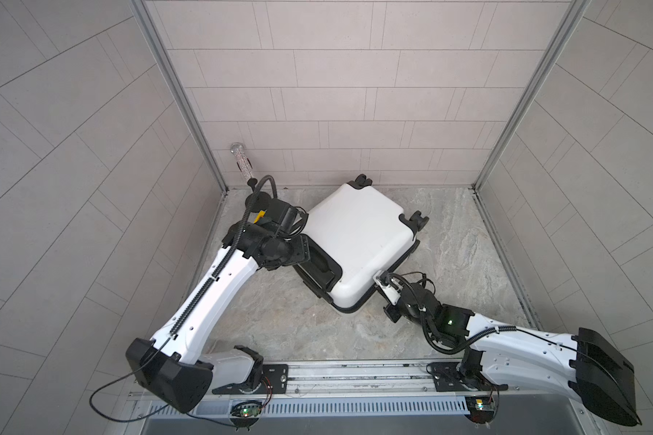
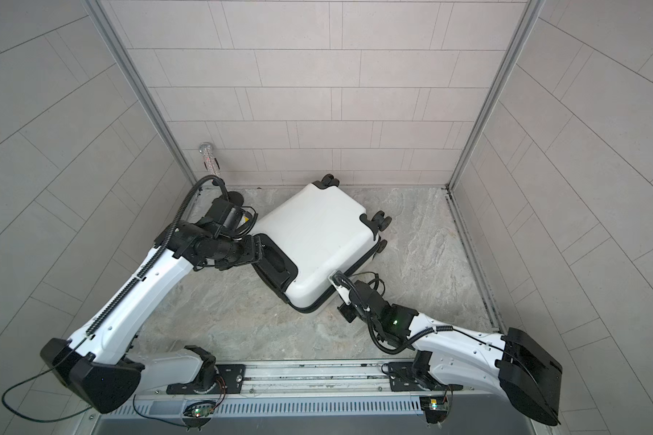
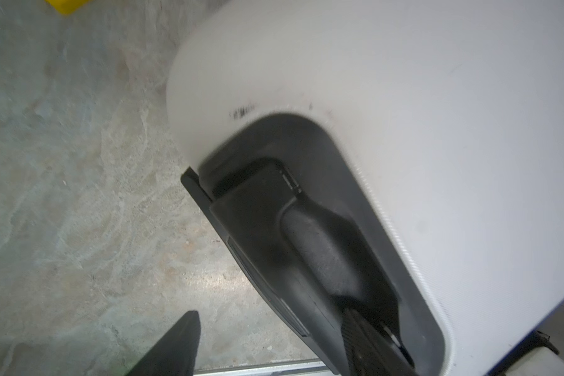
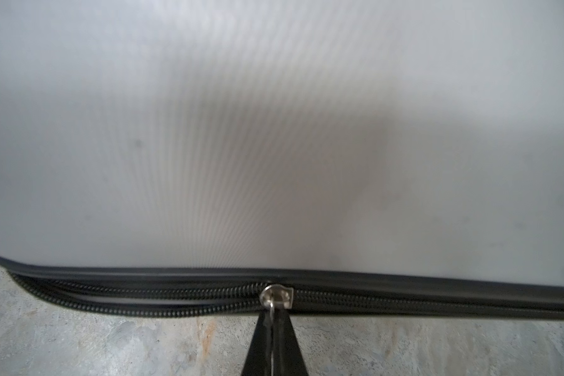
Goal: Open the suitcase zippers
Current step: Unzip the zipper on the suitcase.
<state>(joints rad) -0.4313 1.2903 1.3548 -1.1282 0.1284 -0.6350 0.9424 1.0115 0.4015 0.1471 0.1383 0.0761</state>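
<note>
The white suitcase (image 1: 359, 241) (image 2: 313, 241) lies flat on the stone floor, wheels toward the back wall. Its black zipper band (image 4: 144, 293) runs along the seam. The teeth are parted on one side of the silver slider (image 4: 276, 297) and meshed on the other. My right gripper (image 4: 275, 320) (image 1: 379, 277) is shut on the zipper pull at the case's near side. My left gripper (image 3: 271, 314) (image 1: 308, 254) stands open at the black handle recess (image 3: 306, 228). One of its fingers is inside the recess and the other is over the floor, apart from the case.
A glittery silver cylinder (image 1: 242, 162) stands in the back left corner. A yellow item (image 1: 259, 217) (image 3: 67, 6) lies beside the left wrist. Tiled walls close three sides. A metal rail (image 1: 355, 371) runs along the front. Black wheels (image 1: 417, 220) stick out toward the right.
</note>
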